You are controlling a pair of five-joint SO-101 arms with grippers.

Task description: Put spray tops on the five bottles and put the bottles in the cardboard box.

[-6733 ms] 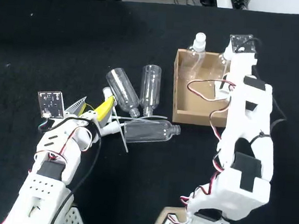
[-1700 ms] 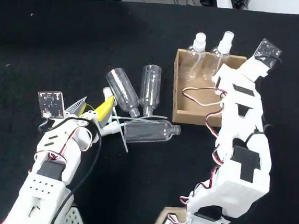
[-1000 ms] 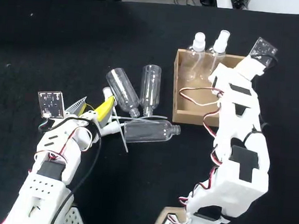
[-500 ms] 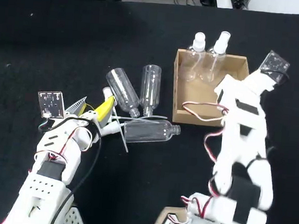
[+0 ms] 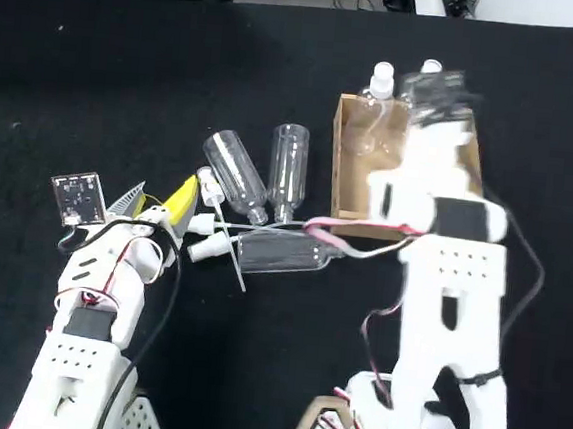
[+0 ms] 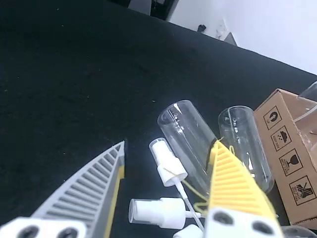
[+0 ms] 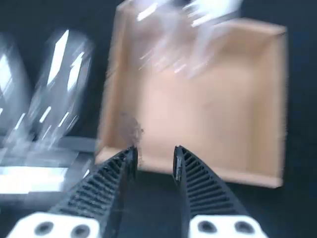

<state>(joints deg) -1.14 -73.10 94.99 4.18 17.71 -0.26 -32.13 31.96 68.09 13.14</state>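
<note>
A cardboard box (image 5: 343, 169) stands right of centre, and two clear bottles with white spray tops (image 5: 381, 82) stand at its far wall. Three clear bottles without tops lie left of it: two side by side (image 5: 235, 175) (image 5: 287, 169), and one crosswise (image 5: 288, 252) in front. Three white spray tops (image 5: 207, 222) lie loose beside them. My left gripper (image 5: 163, 190) is open just left of the tops (image 6: 168, 162), holding nothing. My right gripper (image 7: 153, 156) hangs slightly open and empty over the box's near wall (image 7: 198, 168). The right arm (image 5: 437, 218) covers part of the box.
Black cloth covers the table (image 5: 129, 60), with free room at the far left and the far right. A thin white dip tube (image 5: 236, 270) trails from the spray tops toward the crosswise bottle. The arms' bases stand at the near edge.
My right arm left a second topped bottle in the box, drew away to the right, then swung back over the box. My left gripper shifted slightly left, uncovering the spray tops.
</note>
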